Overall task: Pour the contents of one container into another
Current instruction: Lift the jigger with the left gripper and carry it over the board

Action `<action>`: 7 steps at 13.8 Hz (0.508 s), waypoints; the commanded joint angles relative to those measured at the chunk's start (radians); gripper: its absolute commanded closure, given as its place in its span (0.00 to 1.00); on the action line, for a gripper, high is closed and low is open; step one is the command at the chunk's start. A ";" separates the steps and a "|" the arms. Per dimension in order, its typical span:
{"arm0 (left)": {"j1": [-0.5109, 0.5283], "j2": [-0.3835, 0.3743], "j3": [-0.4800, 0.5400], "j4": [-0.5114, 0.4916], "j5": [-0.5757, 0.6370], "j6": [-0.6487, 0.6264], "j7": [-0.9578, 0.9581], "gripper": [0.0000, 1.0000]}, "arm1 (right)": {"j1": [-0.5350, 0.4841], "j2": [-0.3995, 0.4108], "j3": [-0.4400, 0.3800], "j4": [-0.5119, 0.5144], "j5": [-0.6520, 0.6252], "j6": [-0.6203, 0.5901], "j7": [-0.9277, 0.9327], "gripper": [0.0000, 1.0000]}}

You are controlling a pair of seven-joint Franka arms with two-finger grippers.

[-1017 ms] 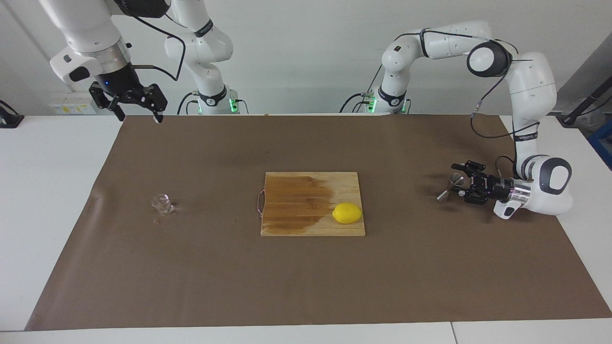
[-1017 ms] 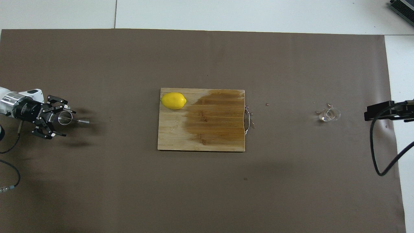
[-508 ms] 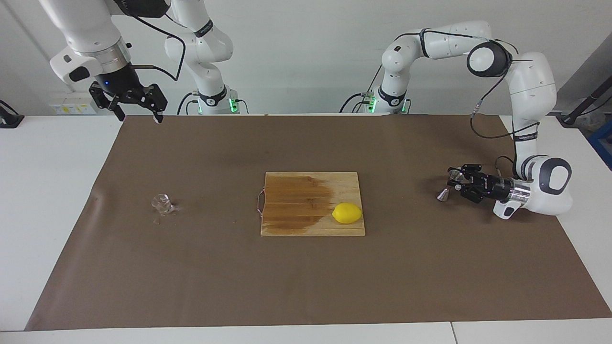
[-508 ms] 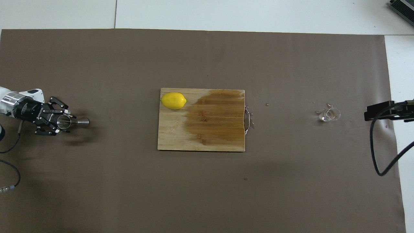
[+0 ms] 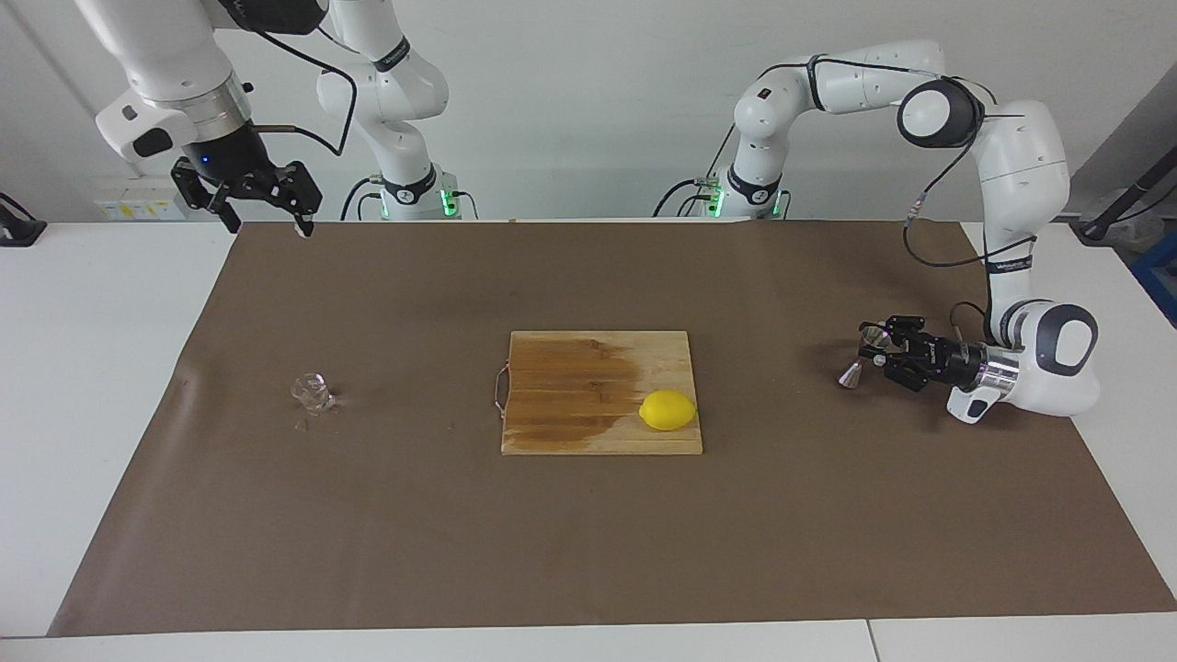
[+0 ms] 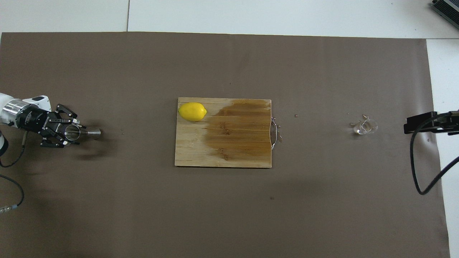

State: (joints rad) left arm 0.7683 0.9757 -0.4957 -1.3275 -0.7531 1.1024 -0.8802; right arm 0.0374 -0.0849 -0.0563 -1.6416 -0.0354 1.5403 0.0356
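Note:
The metal jigger stands tilted on the brown mat at the left arm's end of the table, its lower cone on the mat. My left gripper lies level and low, shut on the jigger's upper cone. The small clear glass cup stands on the mat toward the right arm's end. My right gripper hangs open and high over the mat's edge near the right arm's base, holding nothing.
A wooden cutting board with a dark wet patch lies mid-table. A yellow lemon rests on it, at the corner toward the left arm's end and farther from the robots. Small droplets spot the mat around the glass cup.
My left gripper's fingers have closed from wide open onto the jigger's upper cone, and the jigger has shifted slightly. The right arm has not moved.

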 commanded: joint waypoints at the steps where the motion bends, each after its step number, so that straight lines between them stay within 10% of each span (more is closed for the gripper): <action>1: -0.020 0.026 -0.038 0.050 -0.037 0.017 -0.081 0.64 | -0.017 -0.018 0.012 -0.012 0.019 0.003 -0.005 0.00; 7: -0.142 -0.031 -0.081 0.064 -0.087 0.069 -0.154 0.64 | -0.017 -0.018 0.012 -0.012 0.019 0.003 -0.006 0.00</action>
State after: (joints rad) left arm 0.6755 0.9726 -0.5830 -1.2858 -0.8103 1.1521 -0.9943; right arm 0.0374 -0.0849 -0.0563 -1.6416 -0.0354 1.5403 0.0356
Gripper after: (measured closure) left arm 0.502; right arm 0.000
